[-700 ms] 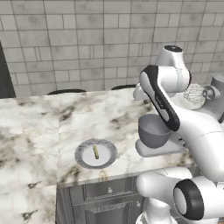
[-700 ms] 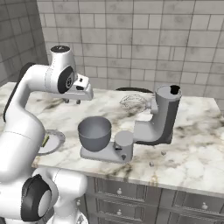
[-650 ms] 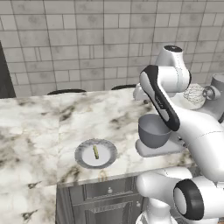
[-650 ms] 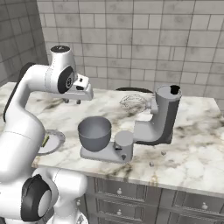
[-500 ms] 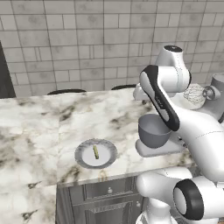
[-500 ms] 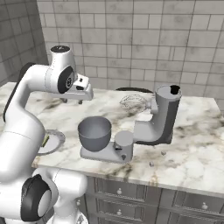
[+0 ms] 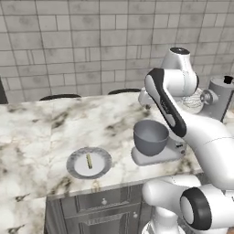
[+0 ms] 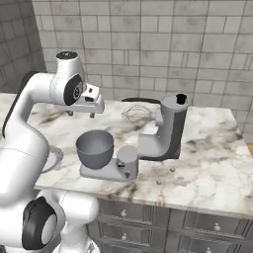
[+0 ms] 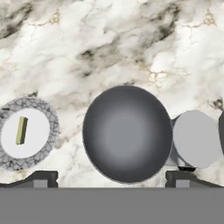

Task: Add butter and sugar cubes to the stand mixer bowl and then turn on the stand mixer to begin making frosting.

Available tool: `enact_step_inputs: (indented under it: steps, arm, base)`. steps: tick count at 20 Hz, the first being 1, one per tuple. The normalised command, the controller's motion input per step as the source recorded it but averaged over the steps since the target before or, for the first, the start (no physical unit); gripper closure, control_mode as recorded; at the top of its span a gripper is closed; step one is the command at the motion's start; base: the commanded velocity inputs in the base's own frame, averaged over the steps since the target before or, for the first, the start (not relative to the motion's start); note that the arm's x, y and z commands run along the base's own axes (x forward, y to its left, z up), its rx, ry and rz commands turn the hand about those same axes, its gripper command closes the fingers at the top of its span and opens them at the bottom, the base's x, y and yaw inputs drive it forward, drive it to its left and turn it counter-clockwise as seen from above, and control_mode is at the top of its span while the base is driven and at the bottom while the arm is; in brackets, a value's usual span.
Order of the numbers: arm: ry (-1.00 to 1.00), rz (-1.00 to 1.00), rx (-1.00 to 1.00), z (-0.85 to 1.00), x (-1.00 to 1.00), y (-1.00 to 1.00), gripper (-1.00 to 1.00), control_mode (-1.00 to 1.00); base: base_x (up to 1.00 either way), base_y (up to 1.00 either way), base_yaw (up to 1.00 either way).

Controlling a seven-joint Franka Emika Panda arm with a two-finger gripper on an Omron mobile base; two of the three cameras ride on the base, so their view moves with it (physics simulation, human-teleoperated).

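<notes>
2 pincer (image 9: 112, 177) tips spread wide, empty; plate (image 8: 54, 157) mostly hidden behind arm; butter (image 9: 21, 130) tiny.

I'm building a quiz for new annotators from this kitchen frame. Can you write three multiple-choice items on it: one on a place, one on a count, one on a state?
1. Where does the butter lie?
A. in the mixer bowl
B. on the round plate
C. on the bare counter

2. How many sticks of butter are on the plate?
A. one
B. two
C. three

3. What is in the mixer bowl?
A. butter
B. a whisk
C. nothing

Answers:
1. B: in the left base view and the hand view the yellow stick rests on the plate.
2. A: a single stick shows there.
3. C: the hand view looks straight down into bare grey metal.
</notes>
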Motion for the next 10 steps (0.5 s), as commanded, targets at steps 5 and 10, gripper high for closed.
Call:
enact_step_inputs:
  steps: [5, 10]
  arm:
    - [0.0, 0.0, 0.0, 0.0, 0.0, 0.0, -1.0, 1.0]
    - [0.0, 0.0, 0.0, 0.0, 0.0, 0.0, -1.0, 1.0]
  base:
    - [-0.52, -0.44, -0.07]
    - [-0.31, -0.32, -0.04]
